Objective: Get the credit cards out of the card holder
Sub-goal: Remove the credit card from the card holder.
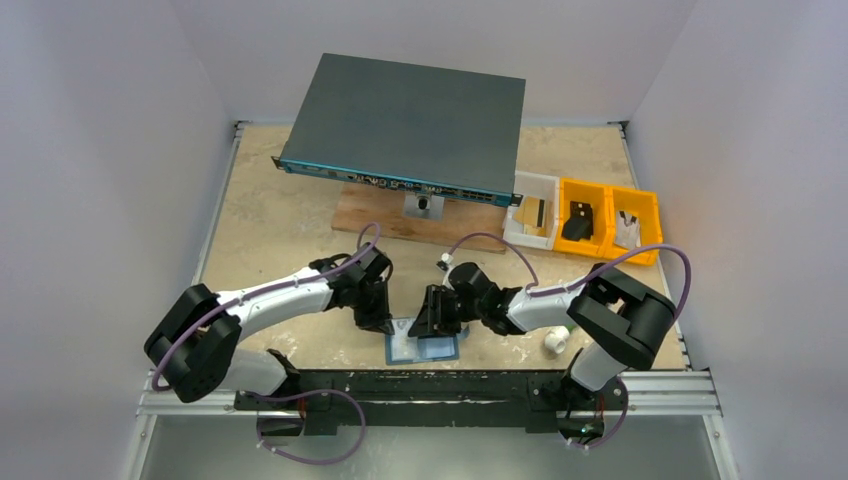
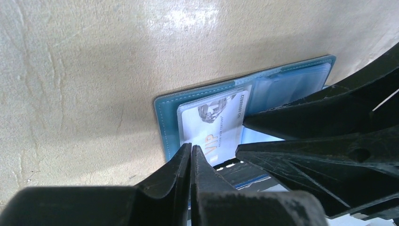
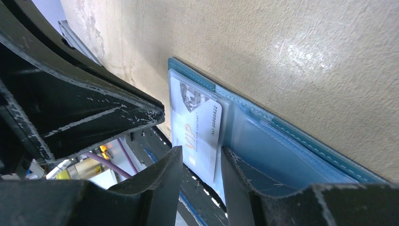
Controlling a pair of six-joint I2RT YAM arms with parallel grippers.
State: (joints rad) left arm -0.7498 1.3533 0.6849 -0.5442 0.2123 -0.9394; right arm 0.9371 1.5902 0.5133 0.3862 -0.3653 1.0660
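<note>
Top external: the card holder (image 1: 446, 350) lies open and flat near the counter (image 1: 280, 225) front edge, at 5 o'clock from my left tool (image 1: 384, 323) and 6 o'clock from my right tool (image 1: 432, 322). My left tool is closed on nothing, its tips at the edge of a pale credit card (image 2: 211, 123) in the holder's left half. My right tool stands part open, a finger on either side of that card's end; whether it grips I cannot tell. The card reads "VIP" in gold, then "NO" and digits too small to trust.
</note>
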